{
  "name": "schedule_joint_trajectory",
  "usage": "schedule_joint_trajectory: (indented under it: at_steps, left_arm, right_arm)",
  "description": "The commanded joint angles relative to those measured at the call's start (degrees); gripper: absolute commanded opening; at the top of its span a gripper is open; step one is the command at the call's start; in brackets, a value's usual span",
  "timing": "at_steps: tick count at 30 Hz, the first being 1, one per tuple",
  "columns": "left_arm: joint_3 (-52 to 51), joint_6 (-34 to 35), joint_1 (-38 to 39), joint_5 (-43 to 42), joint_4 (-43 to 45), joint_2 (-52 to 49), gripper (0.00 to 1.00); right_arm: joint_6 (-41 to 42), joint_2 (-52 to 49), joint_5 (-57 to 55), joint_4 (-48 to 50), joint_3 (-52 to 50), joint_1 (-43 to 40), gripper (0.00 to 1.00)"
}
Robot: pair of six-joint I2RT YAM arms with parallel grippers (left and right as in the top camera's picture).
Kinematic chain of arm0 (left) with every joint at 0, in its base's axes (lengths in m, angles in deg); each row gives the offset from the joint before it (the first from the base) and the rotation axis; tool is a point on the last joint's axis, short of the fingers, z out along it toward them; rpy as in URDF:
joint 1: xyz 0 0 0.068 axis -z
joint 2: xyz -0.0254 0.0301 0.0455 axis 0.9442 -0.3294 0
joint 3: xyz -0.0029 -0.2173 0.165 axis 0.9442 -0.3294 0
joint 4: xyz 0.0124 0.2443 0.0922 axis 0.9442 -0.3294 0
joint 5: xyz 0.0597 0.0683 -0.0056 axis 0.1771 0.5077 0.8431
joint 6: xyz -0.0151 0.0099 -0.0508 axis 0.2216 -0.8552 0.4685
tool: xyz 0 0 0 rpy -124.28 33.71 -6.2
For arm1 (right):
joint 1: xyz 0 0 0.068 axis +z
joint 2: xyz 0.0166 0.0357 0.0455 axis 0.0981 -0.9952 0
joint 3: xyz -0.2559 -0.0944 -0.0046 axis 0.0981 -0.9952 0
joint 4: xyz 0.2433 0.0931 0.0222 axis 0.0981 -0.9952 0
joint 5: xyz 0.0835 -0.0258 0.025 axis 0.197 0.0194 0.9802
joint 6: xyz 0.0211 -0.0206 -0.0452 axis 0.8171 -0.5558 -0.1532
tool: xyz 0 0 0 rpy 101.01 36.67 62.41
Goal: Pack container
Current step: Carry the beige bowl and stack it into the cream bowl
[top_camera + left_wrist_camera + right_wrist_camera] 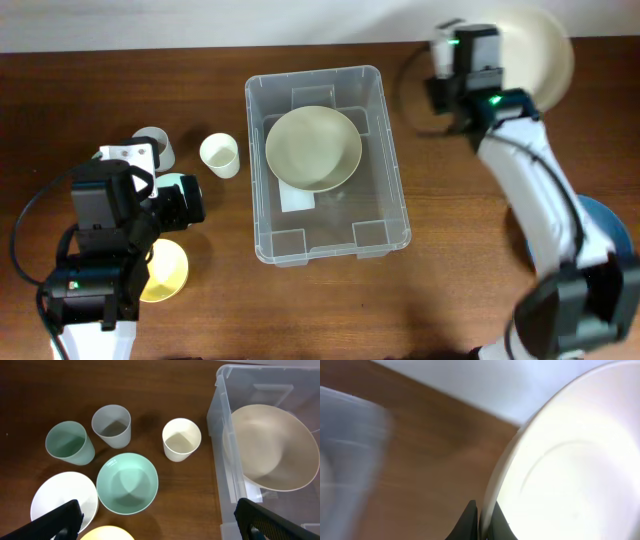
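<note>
The clear plastic container [400, 195] stands mid-table with a beige bowl [313, 148] lying in it; its wall [220, 435] and that bowl [272, 447] fill the right of the left wrist view. At the far right my right gripper [490, 55] is shut on the rim of a cream plate [538, 55], held tilted above the table. The wrist view shows both fingers pinching the plate [570, 460] edge at the right gripper [482, 520]. My left gripper [162, 522] hangs wide open and holds nothing, over the dishes left of the container.
Left of the container stand a cream cup [181, 439], a grey cup [112, 425], a green cup [69, 442], a green bowl [127, 482], a white bowl [60, 500] and a yellow bowl [165, 270]. A blue plate [610, 235] lies at the right edge.
</note>
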Motion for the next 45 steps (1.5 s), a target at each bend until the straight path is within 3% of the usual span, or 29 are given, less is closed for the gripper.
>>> schedule_joint_trajectory:
  at_steps: [1, 5, 11, 18, 30, 32, 34, 38, 45]
  left_arm:
    - [1.2, -0.9, -0.1, 0.2, -0.3, 0.0, 0.99]
    - [1.9, 1.4, -2.0, 2.5, -1.9, 0.0, 1.00]
    - [6.8, 4.0, -14.4, 2.8, -5.2, 0.0, 1.00]
    - [6.9, 4.5, -17.9, -0.2, -5.2, -1.0, 0.99]
    - [6.9, 4.5, -17.9, -0.3, -5.7, -3.7, 0.99]
    - [6.9, 4.5, -17.9, -0.7, -5.7, -3.8, 0.99]
    - [6.9, 4.5, -17.9, -1.3, -5.7, -3.8, 0.99]
    - [6.9, 4.5, -17.9, -1.3, -5.7, -3.8, 0.99]
    - [6.9, 4.5, -17.9, -1.3, -5.6, -3.8, 1.00]
  right_arm:
    - [-5.4, 3.5, 3.8, -2.0, 0.8, 9.8, 0.04]
    - [-6.7, 2.9, 3.8, -4.6, 0.8, 18.1, 0.04]
    - [-9.0, -0.3, 4.5, -6.1, 0.7, 27.1, 0.04]
    - [-11.5, -7.3, 14.4, -6.3, 0.6, 29.0, 0.04]
    - [-12.6, -16.8, 14.8, -2.7, 0.6, 29.0, 0.04]
    - [-12.5, -16.9, 14.7, -2.0, 0.6, 28.9, 0.10]
    - [-12.5, -16.9, 14.6, -1.3, 0.6, 28.9, 0.36]
    - [-11.2, -15.7, 8.7, -0.9, 0.7, 28.9, 0.41]
    - [7.5, -3.1, -16.2, -0.9, 1.2, 27.9, 0.46]
